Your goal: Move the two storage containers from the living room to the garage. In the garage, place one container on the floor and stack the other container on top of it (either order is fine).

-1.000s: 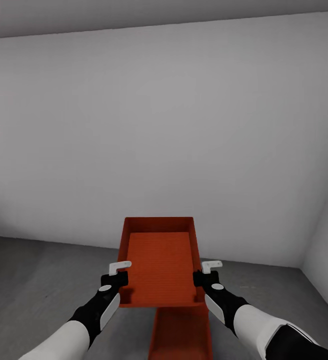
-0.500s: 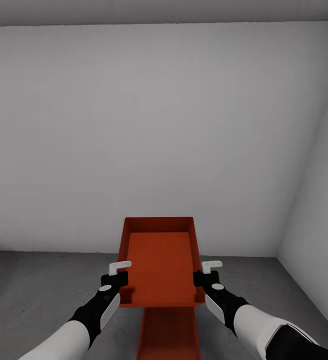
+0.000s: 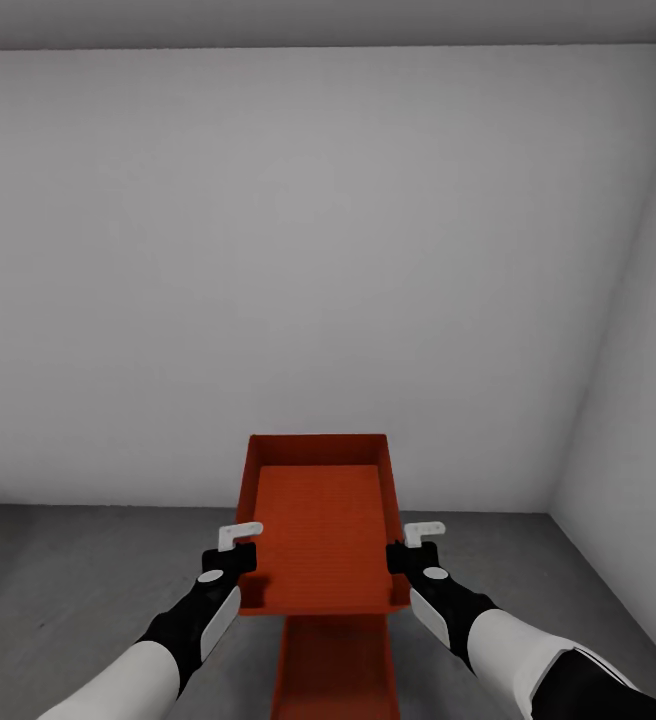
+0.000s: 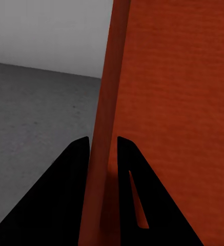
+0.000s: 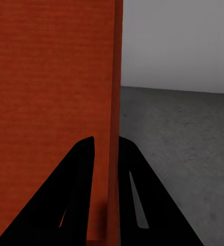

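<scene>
Both grippers, left (image 3: 236, 548) and right (image 3: 408, 545), are clamping fingers on the upper container's (image 3: 320, 535) side walls, levelling it above the lower container (image 3: 336, 670) for stacking.

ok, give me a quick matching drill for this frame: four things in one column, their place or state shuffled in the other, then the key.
Things:
1. upper container
2. lower container
3. left end effector
4. wall

Places or states:
A. plain white, straight ahead
B. on the grey floor, beneath the other bin
C. clamped on a thin side wall of the bin
D. held up between both arms

Pairs: 1-D, 2-B, 3-C, 4-A

The right end effector grips the opposite side wall the same way.
</scene>
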### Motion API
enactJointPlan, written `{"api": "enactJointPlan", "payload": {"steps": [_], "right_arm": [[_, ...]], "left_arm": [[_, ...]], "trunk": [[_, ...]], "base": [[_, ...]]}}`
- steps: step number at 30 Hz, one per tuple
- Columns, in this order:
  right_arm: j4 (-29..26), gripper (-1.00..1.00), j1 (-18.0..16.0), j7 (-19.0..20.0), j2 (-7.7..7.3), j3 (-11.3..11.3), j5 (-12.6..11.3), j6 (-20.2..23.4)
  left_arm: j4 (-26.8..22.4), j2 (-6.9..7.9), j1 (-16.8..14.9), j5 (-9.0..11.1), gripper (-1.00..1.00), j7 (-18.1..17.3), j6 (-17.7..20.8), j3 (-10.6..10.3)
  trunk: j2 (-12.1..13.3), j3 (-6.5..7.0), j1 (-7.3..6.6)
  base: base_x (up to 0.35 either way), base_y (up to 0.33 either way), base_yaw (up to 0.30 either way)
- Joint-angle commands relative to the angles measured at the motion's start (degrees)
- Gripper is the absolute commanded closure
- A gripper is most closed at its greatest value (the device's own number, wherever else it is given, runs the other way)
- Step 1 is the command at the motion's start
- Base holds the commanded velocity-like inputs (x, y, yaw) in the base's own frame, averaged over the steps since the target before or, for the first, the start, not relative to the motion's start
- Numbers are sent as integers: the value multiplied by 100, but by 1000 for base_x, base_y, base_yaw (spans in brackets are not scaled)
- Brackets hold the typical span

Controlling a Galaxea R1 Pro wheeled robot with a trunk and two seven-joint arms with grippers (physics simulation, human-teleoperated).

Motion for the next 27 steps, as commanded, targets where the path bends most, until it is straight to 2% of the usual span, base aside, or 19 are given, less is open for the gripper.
{"api": "enactJointPlan", "payload": {"steps": [1, 8, 16, 27], "right_arm": [[22, 100, -4, -8, 5, -315, -193, -43], [22, 100, -4, -8, 8, -315, -193, -54], [22, 100, -4, -14, 5, -315, -193, -54], [30, 100, -4, -17, 14, -312, -193, -63]], "left_arm": [[-17, -2, 0, -68, 100, 93, -83, 40], [-14, 1, 0, -68, 100, 93, -82, 43], [-14, 0, 0, -68, 100, 93, -82, 43], [-22, -1, 0, -68, 100, 93, -83, 43]], "trunk": [[-4, -2, 2], [-4, -2, 2], [-4, -2, 2], [-4, -2, 2]], "base": [[36, 8, 0], [175, 142, 0], [32, 27, -3], [1, 1, -198]]}}
